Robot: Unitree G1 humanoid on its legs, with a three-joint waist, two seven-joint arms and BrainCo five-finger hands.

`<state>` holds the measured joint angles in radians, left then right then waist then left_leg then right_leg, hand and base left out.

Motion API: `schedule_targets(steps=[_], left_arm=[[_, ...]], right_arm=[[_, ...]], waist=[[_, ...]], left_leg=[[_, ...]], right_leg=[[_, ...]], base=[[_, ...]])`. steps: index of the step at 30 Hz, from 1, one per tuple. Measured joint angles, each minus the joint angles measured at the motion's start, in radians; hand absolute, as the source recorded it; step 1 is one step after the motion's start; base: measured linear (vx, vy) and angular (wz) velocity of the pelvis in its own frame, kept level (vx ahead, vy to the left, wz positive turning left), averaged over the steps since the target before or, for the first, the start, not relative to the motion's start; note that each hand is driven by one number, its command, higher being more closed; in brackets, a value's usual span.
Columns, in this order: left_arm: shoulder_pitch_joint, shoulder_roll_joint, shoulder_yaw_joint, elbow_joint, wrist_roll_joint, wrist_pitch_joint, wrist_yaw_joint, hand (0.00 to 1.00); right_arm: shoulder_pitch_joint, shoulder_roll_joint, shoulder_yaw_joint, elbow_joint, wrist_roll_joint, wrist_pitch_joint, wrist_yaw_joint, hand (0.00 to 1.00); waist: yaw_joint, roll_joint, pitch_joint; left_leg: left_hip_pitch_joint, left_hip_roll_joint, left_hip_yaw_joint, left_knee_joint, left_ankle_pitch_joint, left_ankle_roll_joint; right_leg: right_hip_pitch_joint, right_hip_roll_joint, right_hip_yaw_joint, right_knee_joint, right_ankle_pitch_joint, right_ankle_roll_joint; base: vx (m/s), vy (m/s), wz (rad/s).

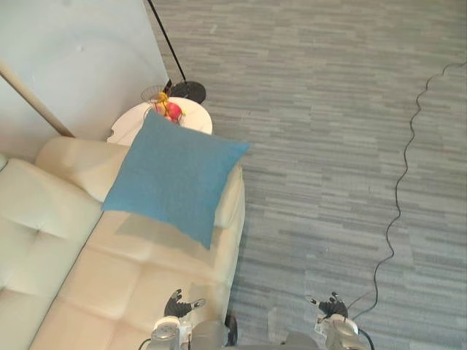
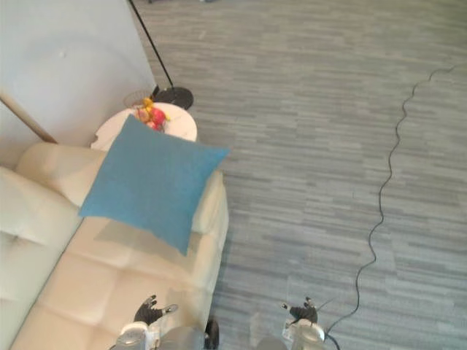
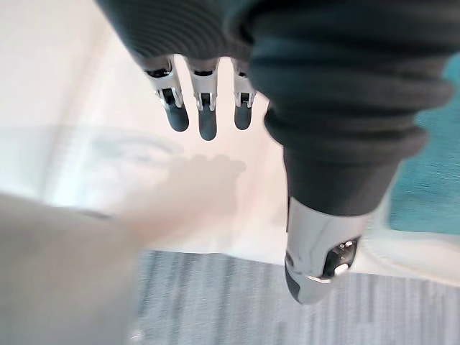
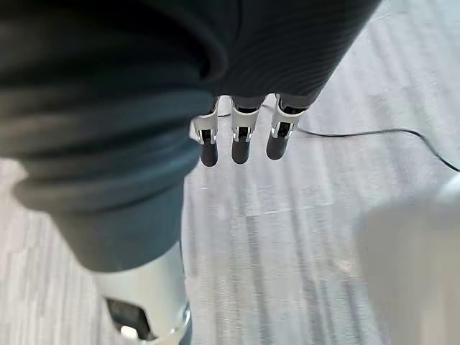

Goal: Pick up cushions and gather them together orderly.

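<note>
Grey striped carpet [image 1: 328, 146] surrounds a cream sofa [image 1: 131, 284] on the robot's left. A single blue cushion [image 1: 175, 179] is propped at the sofa's far end, leaning against the armrest. It sits turned like a diamond, one corner up toward the small round tabletop [image 1: 198, 120] behind it and the opposite corner pointing down the seat toward the robot. Being square, it offers no real long axis, only those two diagonals.

The left robot hand [image 1: 179, 305] hangs over the near end of the seat with the cushion almost straight ahead of it and well apart. Its fingers [image 3: 207, 108] are straight and spread, holding nothing. The right robot hand [image 1: 332, 306] is out over bare carpet, off to the side of the sofa, its fingers [image 4: 241, 144] likewise straight and empty.

The left arm is plainly the nearer, and a reach forward along the seat toward the cushion's lower corner looks like the natural next move. A wire basket of fruit [image 1: 166, 108] on the tabletop sits just behind the cushion's top corner, beside a floor lamp base [image 1: 188, 91].
</note>
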<state>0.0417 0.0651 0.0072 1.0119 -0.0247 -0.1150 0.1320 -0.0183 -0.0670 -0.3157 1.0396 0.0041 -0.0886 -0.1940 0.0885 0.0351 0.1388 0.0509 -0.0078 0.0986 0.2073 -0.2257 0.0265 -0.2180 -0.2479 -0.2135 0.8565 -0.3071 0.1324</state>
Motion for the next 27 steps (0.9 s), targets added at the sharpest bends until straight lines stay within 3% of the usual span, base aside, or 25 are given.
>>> schedule_targets(steps=[1,3,4,5,6,7,10,11,12,14,15,16,18,19,20,21,22,23,25,27], left_arm=[[0.000,-0.002,-0.001,0.000,-0.006,0.000,0.001,0.00],[0.002,0.003,-0.002,-0.001,-0.014,-0.002,0.001,0.00],[0.004,0.008,-0.004,-0.001,-0.016,-0.004,0.002,0.00],[0.006,0.014,-0.005,0.003,-0.017,-0.004,0.003,0.00],[0.010,-0.021,-0.001,0.014,-0.020,-0.005,0.001,0.00],[0.015,-0.031,0.003,0.025,-0.015,-0.005,0.001,0.00],[-0.001,-0.046,0.004,0.042,-0.009,-0.007,0.001,0.00],[-0.008,-0.048,0.007,0.042,-0.005,-0.007,0.001,0.00],[-0.008,-0.048,0.010,0.041,-0.005,-0.007,0.001,0.00],[-0.006,-0.038,0.020,0.039,-0.006,-0.008,0.002,0.00],[-0.004,-0.038,0.026,0.039,-0.007,-0.009,0.001,0.00],[-0.005,-0.041,0.029,0.037,-0.008,-0.009,0.001,0.00],[-0.003,-0.041,0.029,0.027,-0.008,-0.009,0.000,0.00],[0.000,-0.042,0.027,0.019,-0.008,-0.009,0.000,0.00],[0.000,-0.045,0.021,0.019,-0.008,-0.009,0.000,0.00],[-0.002,-0.040,0.015,0.020,-0.007,-0.008,-0.001,0.00],[-0.003,-0.029,0.013,0.016,-0.007,-0.010,-0.001,0.00],[-0.004,-0.016,0.018,0.004,-0.017,-0.011,-0.001,0.00],[-0.004,-0.015,0.017,0.001,-0.018,-0.010,-0.001,0.00],[-0.003,-0.021,0.036,0.022,-0.019,-0.009,-0.004,0.00]], right_arm=[[-0.005,-0.007,0.012,-0.001,-0.004,0.000,0.001,0.00],[-0.025,-0.013,0.030,-0.001,-0.004,0.000,0.004,0.00],[-0.023,-0.012,0.037,-0.001,-0.004,0.000,0.004,0.00],[-0.013,-0.019,0.041,0.003,-0.004,0.001,0.005,0.00],[-0.015,-0.037,0.041,0.008,-0.004,0.004,0.005,0.00],[-0.028,-0.049,0.040,0.007,-0.004,0.006,0.005,0.00],[-0.005,-0.059,0.041,0.008,-0.003,0.008,0.008,0.00],[0.012,-0.061,0.041,0.014,-0.001,0.010,0.009,0.00],[0.016,-0.060,0.041,0.019,-0.001,0.010,0.009,0.00],[0.023,-0.042,0.043,0.054,0.009,0.011,0.009,0.00],[0.022,-0.032,0.044,0.054,0.016,0.011,0.008,0.00],[0.017,-0.034,0.043,0.053,0.018,0.011,0.008,0.00],[0.019,-0.036,0.040,0.051,0.019,0.010,0.009,0.00],[0.022,-0.036,0.030,0.051,0.024,0.009,0.008,0.00],[0.025,-0.044,0.018,0.049,0.038,0.009,0.007,0.00],[0.026,-0.037,0.010,0.049,0.038,0.009,0.006,0.00],[0.033,-0.023,0.003,0.045,0.040,0.005,0.005,0.00],[0.033,-0.016,0.002,0.040,0.042,0.001,0.005,0.00],[0.025,-0.015,0.003,0.037,0.042,-0.004,0.006,0.00],[0.029,-0.020,0.003,0.041,0.040,-0.003,0.008,0.00]], waist=[[-0.004,0.011,-0.003],[-0.007,0.017,-0.001],[-0.015,0.000,-0.004],[-0.031,-0.001,0.003],[-0.023,0.032,-0.003],[-0.021,0.049,-0.011],[-0.040,0.067,-0.022],[-0.039,0.067,-0.021],[-0.037,0.073,-0.023],[-0.029,0.062,-0.007],[-0.025,0.063,-0.007],[-0.027,0.064,-0.006],[-0.026,0.062,-0.005],[-0.027,0.063,-0.005],[-0.028,0.073,-0.009],[-0.028,0.068,-0.011],[-0.028,0.036,-0.010],[-0.007,0.018,-0.012],[0.011,0.005,-0.013],[0.008,0.005,-0.011]], left_leg=[[0.015,0.032,-0.007,0.002,-0.012,-0.021],[0.023,0.069,-0.031,0.009,-0.037,-0.060],[0.025,0.070,-0.052,0.012,-0.055,-0.087],[0.032,0.071,-0.080,0.019,-0.080,-0.112],[0.029,0.116,-0.119,0.022,-0.085,-0.111],[0.035,0.129,-0.147,0.029,-0.077,-0.116],[-0.012,0.162,-0.202,0.177,-0.070,-0.129],[-0.073,0.177,-0.221,0.311,-0.043,-0.172],[-0.100,0.185,-0.221,0.361,-0.024,-0.181],[-0.202,0.235,-0.162,0.582,0.111,-0.153],[-0.217,0.244,-0.135,0.603,0.085,-0.136],[-0.246,0.246,-0.076,0.596,0.017,-0.125],[-0.271,0.217,0.016,0.482,-0.027,-0.121],[-0.278,0.189,0.088,0.330,0.006,-0.113],[-0.290,0.171,0.161,0.189,0.090,-0.086],[-0.289,0.169,0.201,0.166,0.091,-0.067],[-0.273,0.143,0.222,0.113,0.115,-0.051],[-0.269,0.119,0.222,0.072,0.132,-0.044],[-0.258,0.089,0.210,0.047,0.135,-0.034],[-0.217,0.060,0.184,0.037,0.096,-0.013]], right_leg=[[-0.038,0.003,-0.033,-0.100,-0.004,-0.011],[-0.096,0.015,-0.008,-0.306,0.060,-0.021],[-0.105,0.019,0.036,-0.435,0.134,-0.021],[-0.104,0.025,0.049,-0.463,0.247,-0.041],[-0.094,0.075,0.041,-0.454,0.232,-0.059],[-0.108,0.091,0.044,-0.407,0.185,-0.073],[-0.065,0.110,-0.010,-0.380,0.117,-0.102],[-0.024,0.122,-0.042,-0.408,0.110,-0.111],[-0.004,0.129,-0.053,-0.423,0.109,-0.115],[0.121,0.165,-0.099,-0.551,0.125,-0.140],[0.145,0.167,-0.114,-0.578,0.132,-0.146],[0.182,0.167,-0.131,-0.628,0.148,-0.145],[0.229,0.157,-0.166,-0.680,0.162,-0.138],[0.258,0.154,-0.206,-0.704,0.164,-0.133],[0.274,0.167,-0.241,-0.715,0.156,-0.112],[0.284,0.166,-0.261,-0.723,0.150,-0.101],[0.287,0.143,-0.270,-0.737,0.149,-0.086],[0.287,0.136,-0.278,-0.758,0.154,-0.079],[0.298,0.121,-0.275,-0.768,0.159,-0.065],[0.313,0.078,-0.271,-0.656,0.127,-0.016]], base=[[0.28,-0.221,0.12],[0.25,-0.304,0.21],[0.27,-0.376,0.42],[0.29,-0.363,0.19],[0.33,-0.426,-0.08],[0.26,-0.324,-0.27],[0.24,-0.305,0.32],[0.21,-0.264,0.49],[0.20,-0.232,0.53],[0.20,-0.168,0.42],[0.21,-0.094,0.33],[0.19,-0.054,0.36],[0.18,-0.018,0.53],[0.20,0.025,0.80],[0.20,0.035,1.03],[0.25,0.054,1.13],[0.21,0.061,0.92],[0.24,0.067,0.63],[0.16,0.049,0.32],[0.17,0.081,0.50]])
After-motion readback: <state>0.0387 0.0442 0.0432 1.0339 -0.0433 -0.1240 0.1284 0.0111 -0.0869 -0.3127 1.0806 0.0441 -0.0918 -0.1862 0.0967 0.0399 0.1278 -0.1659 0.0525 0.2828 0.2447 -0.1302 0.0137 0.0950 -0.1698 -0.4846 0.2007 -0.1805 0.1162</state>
